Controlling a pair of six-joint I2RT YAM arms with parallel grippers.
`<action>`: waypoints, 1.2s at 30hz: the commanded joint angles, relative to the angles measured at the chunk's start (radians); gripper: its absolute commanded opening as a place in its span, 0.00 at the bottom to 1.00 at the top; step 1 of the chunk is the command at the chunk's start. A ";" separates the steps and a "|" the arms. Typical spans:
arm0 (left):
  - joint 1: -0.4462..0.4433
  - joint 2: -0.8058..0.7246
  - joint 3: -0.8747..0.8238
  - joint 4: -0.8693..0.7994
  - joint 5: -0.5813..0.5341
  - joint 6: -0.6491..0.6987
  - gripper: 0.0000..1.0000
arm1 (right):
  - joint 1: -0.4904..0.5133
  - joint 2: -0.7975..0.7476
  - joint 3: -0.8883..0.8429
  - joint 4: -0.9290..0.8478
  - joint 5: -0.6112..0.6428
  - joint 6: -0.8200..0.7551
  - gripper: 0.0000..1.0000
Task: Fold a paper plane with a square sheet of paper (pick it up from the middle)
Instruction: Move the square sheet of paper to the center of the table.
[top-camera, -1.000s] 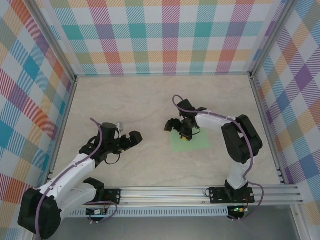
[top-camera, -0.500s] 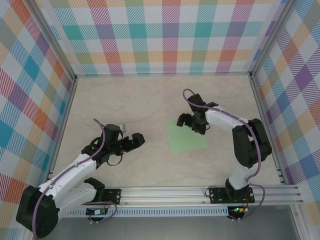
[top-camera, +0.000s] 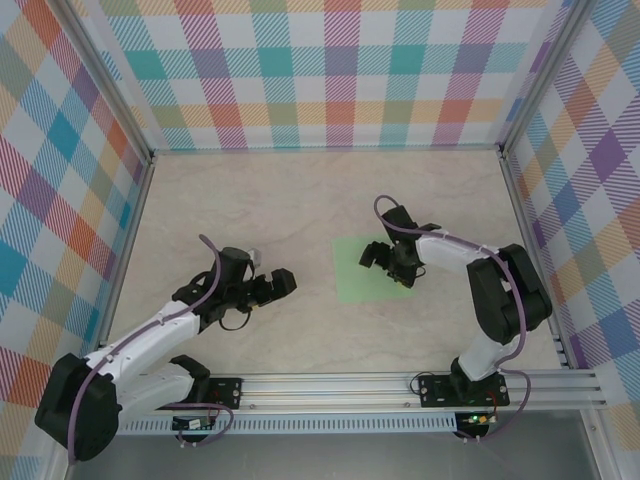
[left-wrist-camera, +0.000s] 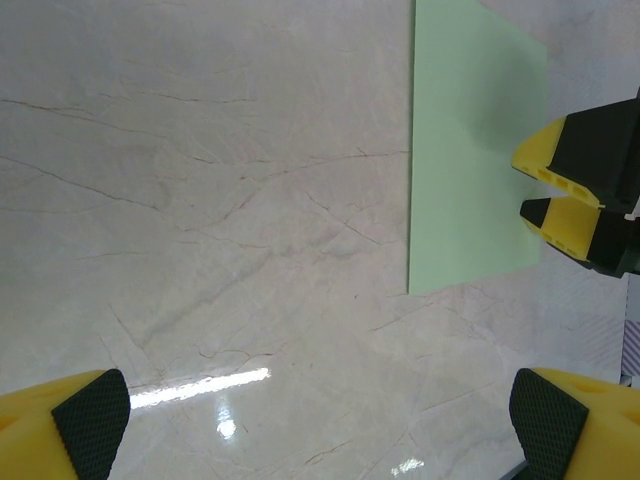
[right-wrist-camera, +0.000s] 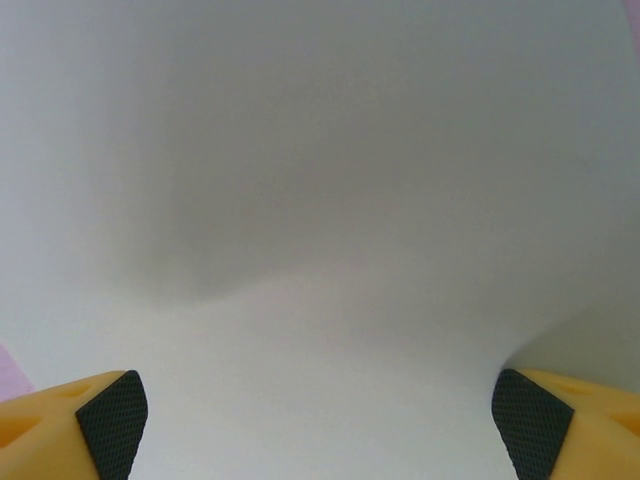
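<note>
Mint-green square sheet of paper (top-camera: 352, 282) flat on table (top-camera: 250, 200), right of centre | right gripper (top-camera: 387, 264) spread wide, low over its middle | left gripper (top-camera: 272, 285) spread, idle to left | next: descend squarely, pinch centre lightly, avoid dragging

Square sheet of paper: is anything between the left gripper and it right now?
Nothing visible. Only bare table lies between the open left gripper and the square sheet of paper. The right gripper, also open, is over the sheet itself, not in that gap.
</note>
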 joint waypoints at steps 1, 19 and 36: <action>-0.034 0.024 0.039 0.024 0.003 -0.014 1.00 | 0.056 0.022 -0.048 -0.021 -0.064 0.101 0.93; -0.121 0.222 0.168 0.098 -0.067 -0.028 1.00 | 0.080 -0.024 0.148 -0.196 0.127 -0.301 1.00; -0.119 0.193 0.180 0.074 -0.215 -0.043 1.00 | 0.135 0.268 0.464 -0.455 0.164 -0.267 1.00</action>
